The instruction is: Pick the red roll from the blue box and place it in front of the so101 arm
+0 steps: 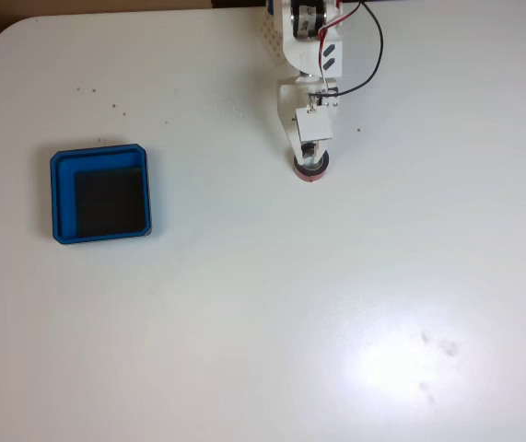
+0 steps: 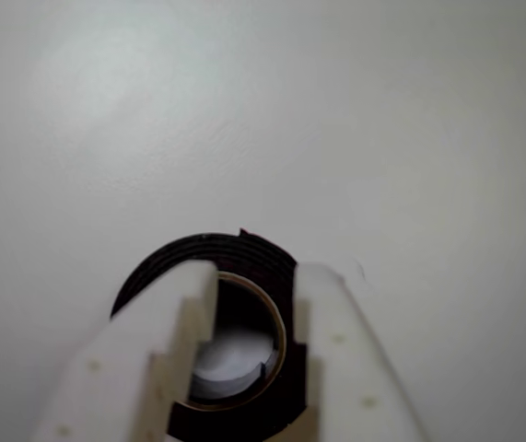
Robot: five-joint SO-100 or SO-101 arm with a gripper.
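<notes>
The white two-finger pincer (image 2: 253, 354) sits narrow around the small red roll of tape (image 1: 310, 169): in the wrist view one white finger (image 2: 152, 359) lies over the roll's left side and partly across its hole, and the other lies against the right of its wall, but the roll (image 2: 203, 253), dark there, is not gripped. In the fixed view the roll rests on the white counter (image 1: 336, 304) at the pincer (image 1: 310, 158) tip, just below the white jointed arm with black servos and red and black wires (image 1: 310, 55). The shallow bright-blue square box with a black floor (image 1: 58, 198) lies well apart, to the left in that view.
</notes>
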